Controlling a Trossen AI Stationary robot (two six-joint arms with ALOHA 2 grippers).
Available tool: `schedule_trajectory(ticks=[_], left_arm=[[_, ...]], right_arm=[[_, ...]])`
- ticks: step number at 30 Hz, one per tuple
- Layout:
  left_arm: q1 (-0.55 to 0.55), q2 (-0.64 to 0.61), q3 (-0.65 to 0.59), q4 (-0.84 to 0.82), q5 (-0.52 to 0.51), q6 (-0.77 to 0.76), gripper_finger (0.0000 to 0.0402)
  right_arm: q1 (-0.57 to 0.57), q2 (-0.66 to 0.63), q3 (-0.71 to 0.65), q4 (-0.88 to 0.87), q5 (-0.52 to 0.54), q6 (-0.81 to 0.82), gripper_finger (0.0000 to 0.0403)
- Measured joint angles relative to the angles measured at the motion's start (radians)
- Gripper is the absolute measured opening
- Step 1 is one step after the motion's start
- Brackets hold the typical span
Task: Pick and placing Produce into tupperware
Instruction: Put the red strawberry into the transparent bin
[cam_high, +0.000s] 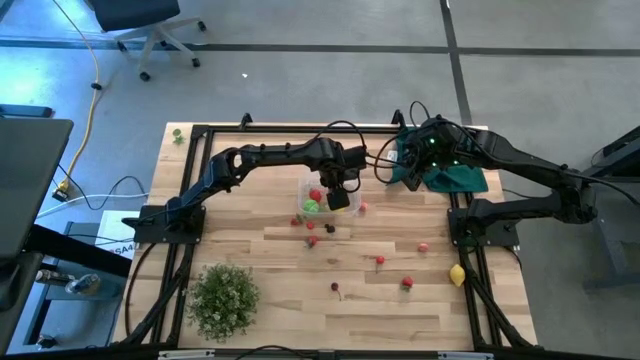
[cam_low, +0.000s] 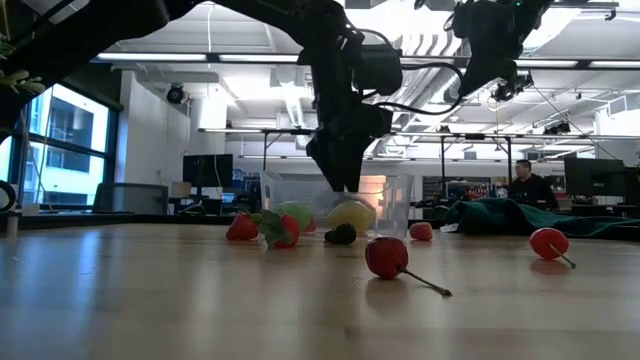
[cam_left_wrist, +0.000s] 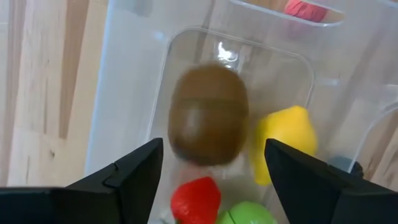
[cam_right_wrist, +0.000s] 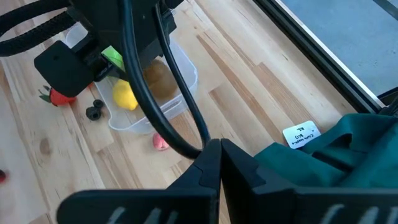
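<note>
Left gripper (cam_left_wrist: 211, 180) hangs right over the tupperware (cam_high: 322, 190), its dark fingers spread wide with nothing between them. Just under it, inside the clear tub, lies a brown kiwi (cam_left_wrist: 208, 115), apart from both fingers, with a yellow lemon (cam_left_wrist: 286, 140) touching its side, a red fruit (cam_left_wrist: 196, 199) and a green ball (cam_left_wrist: 245, 213) beside them. The tub sits near the middle of the surface (cam_high: 250, 250), a little toward the far edge.

Around it, small red fruits (cam_high: 380, 261) lie scattered over the wood toward the near edge and the right side, a dark berry (cam_right_wrist: 94, 112) rests just beside the tub wall, and another lemon (cam_high: 457, 275) sits at the right edge. A bushy green plant (cam_high: 222, 298) stands at the near left corner.

Right gripper (cam_right_wrist: 217, 163) is pinched shut and empty, held above the dark green cloth (cam_high: 455, 176) at the far right corner, well apart from the tub. The left arm's black cable (cam_right_wrist: 155, 93) crosses the right wrist's sight of the tub.
</note>
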Motion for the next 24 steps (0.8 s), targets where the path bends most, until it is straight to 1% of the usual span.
schedule_trajectory(ticks=[6,15,24], left_arm=[[0.000,0.000,0.000,0.001,0.007,0.004,0.0276],[0.000,-0.038,0.002,-0.043,0.018,-0.010,0.0251],[-0.005,-0.151,0.002,-0.140,0.013,-0.040,0.0225]], right_arm=[[0.000,0.000,0.000,0.000,0.000,0.000,0.0000],[0.000,0.000,0.000,0.000,0.000,0.000,0.0000],[0.000,0.000,0.000,0.000,0.000,0.000,0.0000]])
